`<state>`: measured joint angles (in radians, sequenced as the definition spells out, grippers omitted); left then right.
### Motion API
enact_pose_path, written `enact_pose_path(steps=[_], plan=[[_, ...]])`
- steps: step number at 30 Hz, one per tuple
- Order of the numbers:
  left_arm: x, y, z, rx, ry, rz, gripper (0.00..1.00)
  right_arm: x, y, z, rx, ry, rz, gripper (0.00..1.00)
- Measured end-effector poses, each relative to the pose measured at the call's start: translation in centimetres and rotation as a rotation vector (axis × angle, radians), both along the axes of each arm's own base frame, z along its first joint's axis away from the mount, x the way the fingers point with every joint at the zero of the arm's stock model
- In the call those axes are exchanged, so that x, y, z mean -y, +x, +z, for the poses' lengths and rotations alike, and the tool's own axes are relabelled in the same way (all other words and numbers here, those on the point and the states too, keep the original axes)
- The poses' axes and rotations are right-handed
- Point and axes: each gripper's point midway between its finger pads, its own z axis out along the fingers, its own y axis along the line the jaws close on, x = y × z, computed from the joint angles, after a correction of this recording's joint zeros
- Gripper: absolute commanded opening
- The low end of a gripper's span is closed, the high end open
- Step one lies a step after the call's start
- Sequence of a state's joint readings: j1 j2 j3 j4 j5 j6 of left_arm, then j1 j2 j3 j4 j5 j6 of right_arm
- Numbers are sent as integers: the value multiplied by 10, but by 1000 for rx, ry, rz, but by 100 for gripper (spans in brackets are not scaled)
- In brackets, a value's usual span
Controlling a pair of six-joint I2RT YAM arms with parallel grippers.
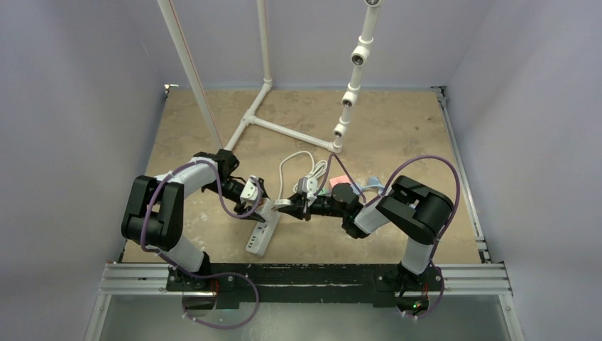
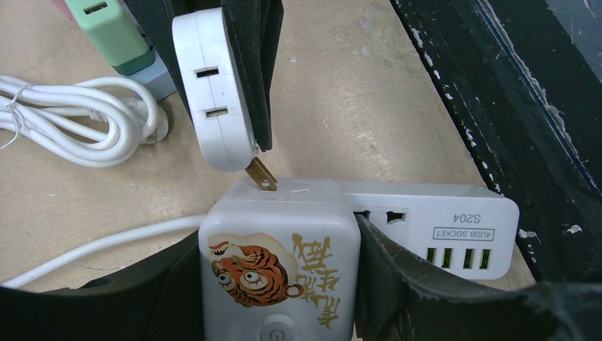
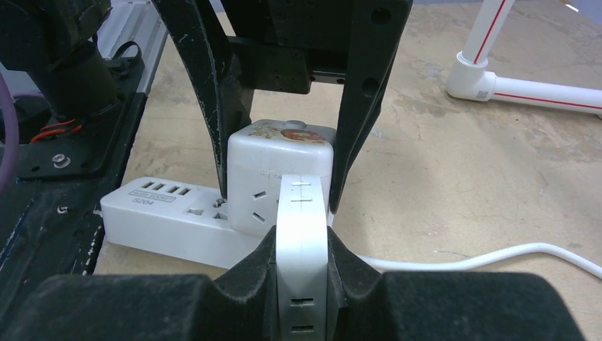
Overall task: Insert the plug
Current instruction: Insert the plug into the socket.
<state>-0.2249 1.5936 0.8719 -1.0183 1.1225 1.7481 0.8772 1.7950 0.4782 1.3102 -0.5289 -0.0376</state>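
Observation:
A white cube socket with a tiger sticker sits on the end of a white power strip. My left gripper is shut on the cube's two sides. My right gripper is shut on a flat white plug. The plug is tilted against the cube's face. One brass prong is exposed, its tip touching the cube's edge. In the right wrist view the cube's angled slots lie just left of the plug. In the top view both grippers meet over the strip.
A coiled white cable and a green charger lie behind the plug. The strip's cord runs off to the right. A white PVC pipe frame stands at the back. The black base rail runs close by the strip.

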Motion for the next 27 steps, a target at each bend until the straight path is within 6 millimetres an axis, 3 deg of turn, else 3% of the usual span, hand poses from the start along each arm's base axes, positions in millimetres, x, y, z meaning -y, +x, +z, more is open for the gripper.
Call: enact_pose_path(steps=[27], plan=[[0, 5, -5, -88, 55, 77, 0, -2, 0, -7, 43, 13, -65, 0]])
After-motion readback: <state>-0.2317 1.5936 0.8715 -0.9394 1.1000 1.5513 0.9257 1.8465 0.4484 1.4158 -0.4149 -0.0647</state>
